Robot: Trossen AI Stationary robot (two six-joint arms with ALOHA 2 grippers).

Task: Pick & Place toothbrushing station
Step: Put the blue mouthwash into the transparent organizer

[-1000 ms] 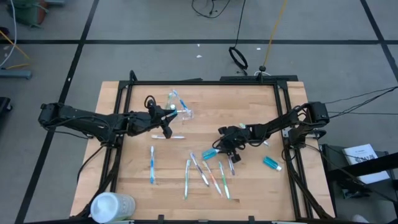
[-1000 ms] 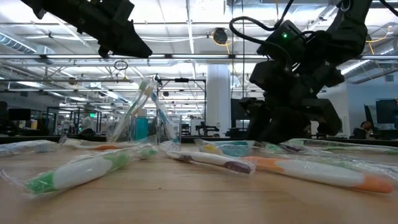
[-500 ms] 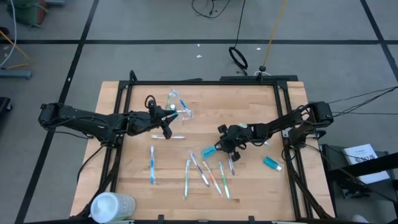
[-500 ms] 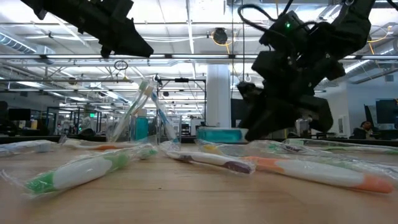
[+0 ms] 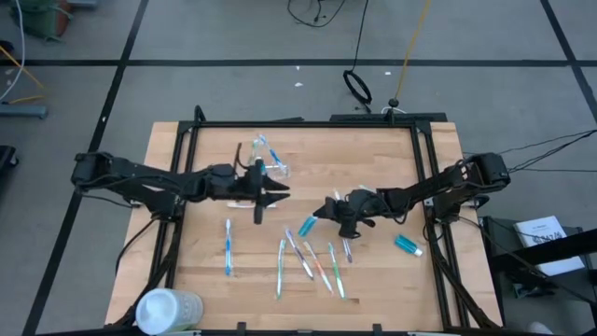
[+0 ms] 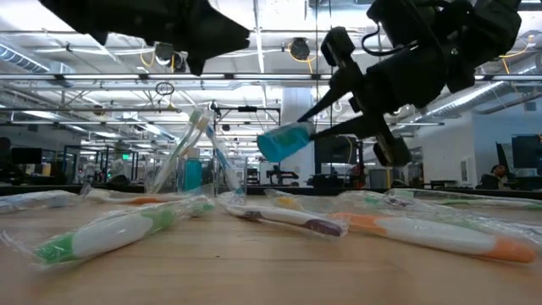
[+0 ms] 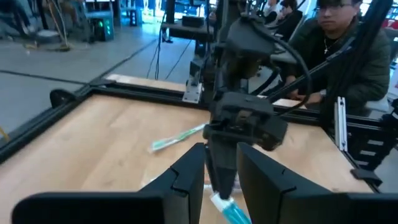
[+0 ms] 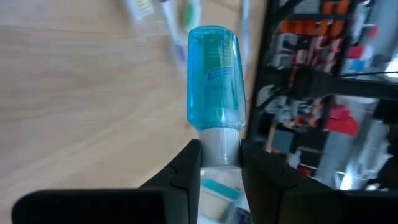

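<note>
Toothpaste tube [image 5: 307,225] hangs pinched in your right gripper [image 5: 324,213] above mid-table, left gripper [image 5: 277,193] open and empty beside the cup [image 5: 276,170], most brushes [image 5: 315,262] still lying loose.

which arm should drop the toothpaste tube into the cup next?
Left. The right gripper already holds the teal toothpaste tube by its white cap, lifted off the table. The left gripper is open and empty, hovering right beside the clear cup, so it can take the tube from the right gripper first.
</note>
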